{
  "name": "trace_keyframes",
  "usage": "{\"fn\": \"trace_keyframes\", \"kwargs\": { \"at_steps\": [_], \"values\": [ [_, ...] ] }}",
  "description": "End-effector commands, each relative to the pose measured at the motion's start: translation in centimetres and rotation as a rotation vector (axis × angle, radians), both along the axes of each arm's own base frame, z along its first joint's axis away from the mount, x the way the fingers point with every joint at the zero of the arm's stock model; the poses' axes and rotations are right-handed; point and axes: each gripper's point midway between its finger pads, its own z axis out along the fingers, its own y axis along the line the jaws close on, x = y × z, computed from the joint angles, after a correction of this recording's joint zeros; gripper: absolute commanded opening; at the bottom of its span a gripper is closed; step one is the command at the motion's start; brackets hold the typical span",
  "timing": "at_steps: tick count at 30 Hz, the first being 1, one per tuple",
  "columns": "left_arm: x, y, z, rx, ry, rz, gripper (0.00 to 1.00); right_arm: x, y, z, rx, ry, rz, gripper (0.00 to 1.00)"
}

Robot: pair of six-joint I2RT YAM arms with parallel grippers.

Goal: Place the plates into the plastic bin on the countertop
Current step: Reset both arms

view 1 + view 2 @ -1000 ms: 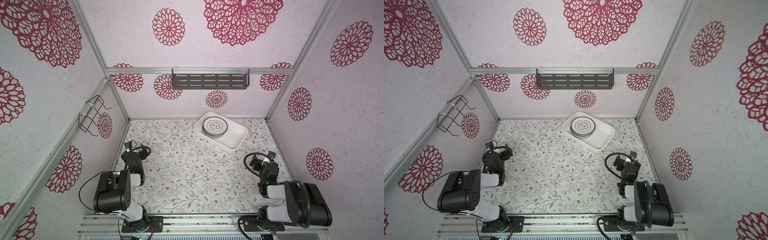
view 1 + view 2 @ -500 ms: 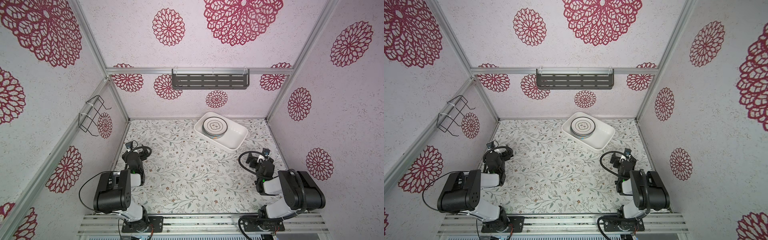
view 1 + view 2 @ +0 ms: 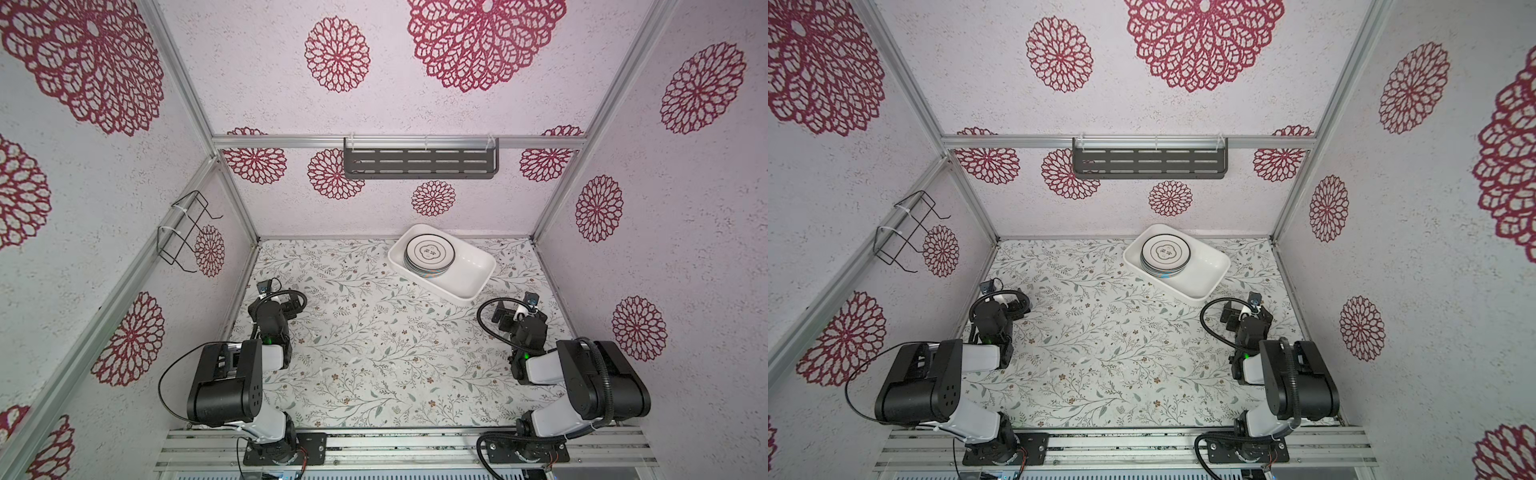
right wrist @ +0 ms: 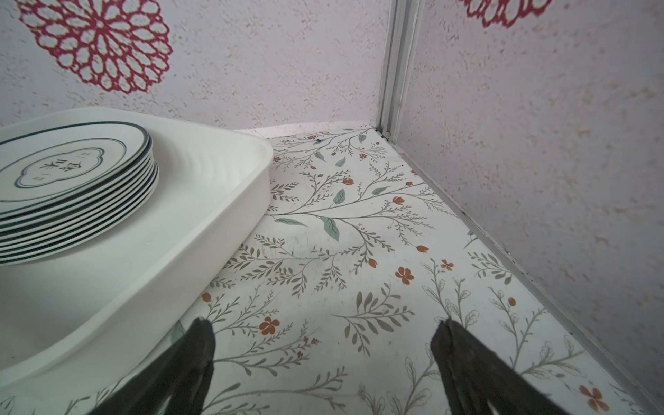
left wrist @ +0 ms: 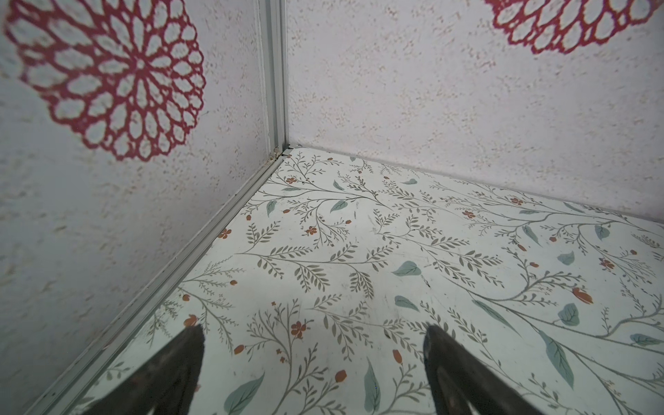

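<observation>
Several white plates (image 3: 430,254) sit stacked in the left end of the white plastic bin (image 3: 471,279) at the back of the countertop (image 3: 374,345); the top plate has thin dark rings and a clover emblem. Both top views show the stack (image 3: 1166,252) in the bin (image 3: 1205,272). In the right wrist view the plates (image 4: 72,179) sit within the bin's rim (image 4: 201,230). My right gripper (image 3: 500,318) (image 4: 323,330) is open and empty, low over the countertop just in front of the bin's near corner. My left gripper (image 3: 293,305) (image 5: 312,334) is open and empty near the left wall.
A dark slotted shelf (image 3: 419,163) hangs on the back wall above the bin. A black wire rack (image 3: 183,232) is fixed to the left wall. The right half of the bin holds nothing. Aluminium frame posts stand in the back corners.
The right arm has shifted and its gripper has drifted slightly left and toward the bin. The left arm, plates and bin have not moved.
</observation>
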Motion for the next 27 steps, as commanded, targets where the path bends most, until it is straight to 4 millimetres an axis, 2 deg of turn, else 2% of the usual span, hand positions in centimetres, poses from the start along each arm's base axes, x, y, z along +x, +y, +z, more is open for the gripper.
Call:
{"fn": "trace_keyframes", "kwargs": {
  "at_steps": [1, 27],
  "values": [
    [0.37, -0.29, 0.48, 0.012, -0.007, -0.017, 0.97, 0.15, -0.11, 0.97, -0.02, -0.03, -0.011, 0.99],
    [0.38, -0.29, 0.53, 0.01, -0.009, -0.019, 0.97, 0.15, -0.12, 0.99, -0.02, -0.032, -0.01, 0.99]
  ]
}}
